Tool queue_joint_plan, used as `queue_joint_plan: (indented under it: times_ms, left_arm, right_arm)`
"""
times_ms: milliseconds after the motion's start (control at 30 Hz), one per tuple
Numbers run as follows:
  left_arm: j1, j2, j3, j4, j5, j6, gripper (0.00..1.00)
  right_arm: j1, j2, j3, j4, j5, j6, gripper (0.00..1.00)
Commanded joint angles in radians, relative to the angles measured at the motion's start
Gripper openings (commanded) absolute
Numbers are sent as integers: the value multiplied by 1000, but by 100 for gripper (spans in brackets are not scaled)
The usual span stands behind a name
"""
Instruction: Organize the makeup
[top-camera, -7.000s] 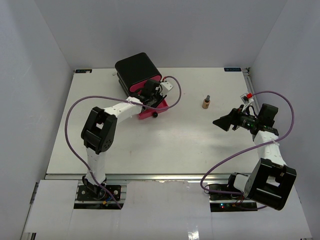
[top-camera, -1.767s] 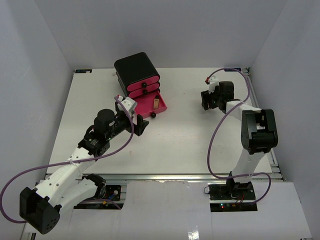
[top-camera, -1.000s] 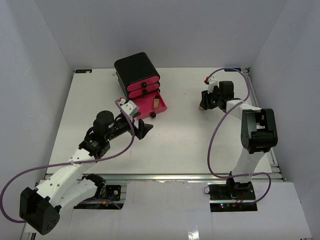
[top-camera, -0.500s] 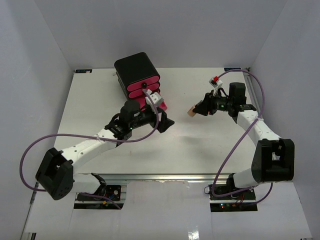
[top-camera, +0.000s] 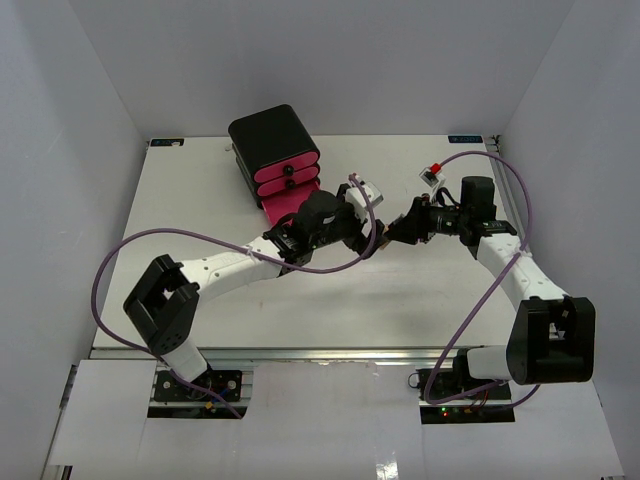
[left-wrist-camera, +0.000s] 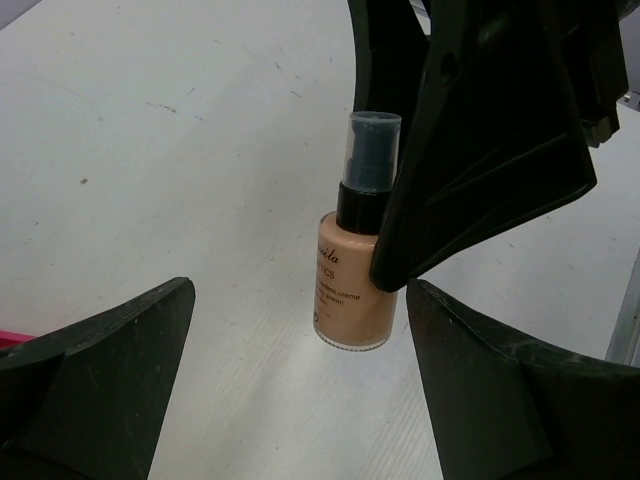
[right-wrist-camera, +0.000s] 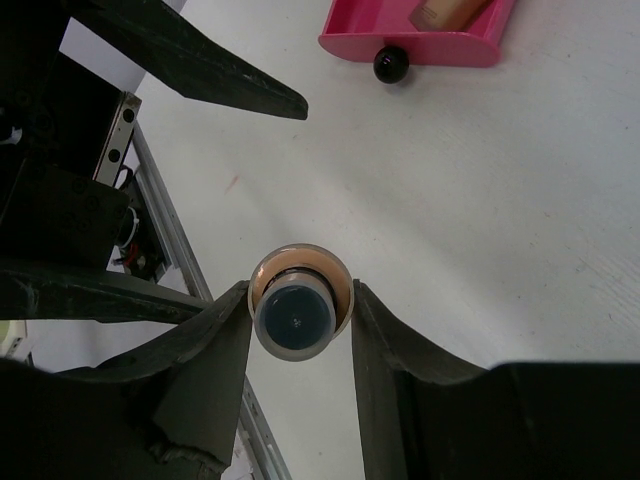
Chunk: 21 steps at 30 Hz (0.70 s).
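A small tan bottle (left-wrist-camera: 354, 298) with a dark cap (right-wrist-camera: 295, 312) hangs tilted well above the table, near its middle. My right gripper (right-wrist-camera: 298, 300) is shut on its upper part, one finger (left-wrist-camera: 480, 150) on each side. My left gripper (left-wrist-camera: 300, 400) faces it, wide open. The bottle sits ahead of the gap and touches neither of the left fingers (left-wrist-camera: 95, 385). In the top view the left gripper (top-camera: 366, 238) and the right gripper (top-camera: 393, 234) meet tip to tip. Another tan item (right-wrist-camera: 447, 10) lies in the open pink drawer (right-wrist-camera: 420, 45).
The black box (top-camera: 272, 135) with pink drawers stands at the back left. Its lowest drawer (top-camera: 283, 206) is pulled out, partly under my left arm. The drawer's black knob (right-wrist-camera: 392, 65) points at the grippers. Purple cables loop over both arms.
My right gripper has lifted the bottle from the back right and carried it left to the centre. My left arm has swung right, past the open drawer, to face it.
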Motion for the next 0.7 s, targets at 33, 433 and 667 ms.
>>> queue_joint_plan:
  times_ms: [33, 433, 667]
  left_arm:
    - [-32, 5, 48, -49, -49, 51, 98]
    - [-82, 42, 85, -70, -94, 91, 92]
    - [-90, 88, 139, -114, -128, 89, 66]
  right_arm:
    - [-2, -26, 7, 21, -63, 46, 21]
    - [-2, -24, 2, 27, -50, 57, 21]
    - [-4, -32, -4, 30, -45, 61, 21]
